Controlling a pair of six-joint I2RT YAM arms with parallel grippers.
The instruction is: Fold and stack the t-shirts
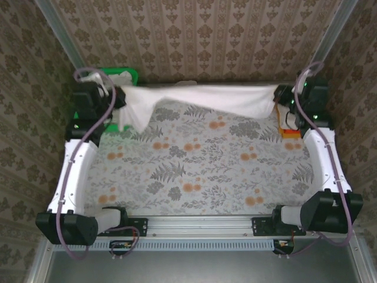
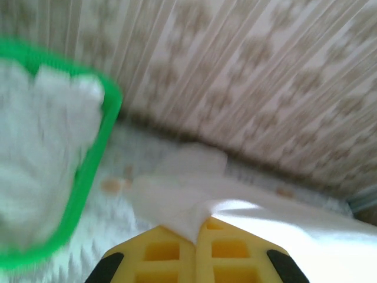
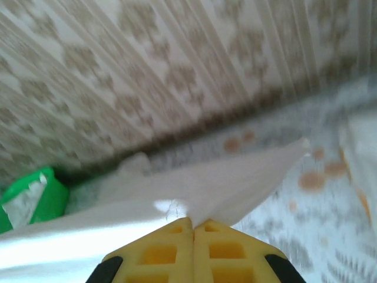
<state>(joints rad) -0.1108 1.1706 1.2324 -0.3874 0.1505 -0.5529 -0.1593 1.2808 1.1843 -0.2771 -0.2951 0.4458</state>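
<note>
white t-shirt (image 1: 200, 97): stretched between both outstretched arms; left end effector (image 1: 119, 98) and right end effector (image 1: 278, 99) each clamped on one end.

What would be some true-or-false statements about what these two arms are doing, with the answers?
1. The left gripper and right gripper both pinch the same white t-shirt. True.
2. That shirt lies neatly folded in a stack. False: it is stretched out between the two grippers.
3. The green basket holds white cloth. True.
4. The basket sits beside the right gripper. False: it is at the far left, by the left gripper.
</note>
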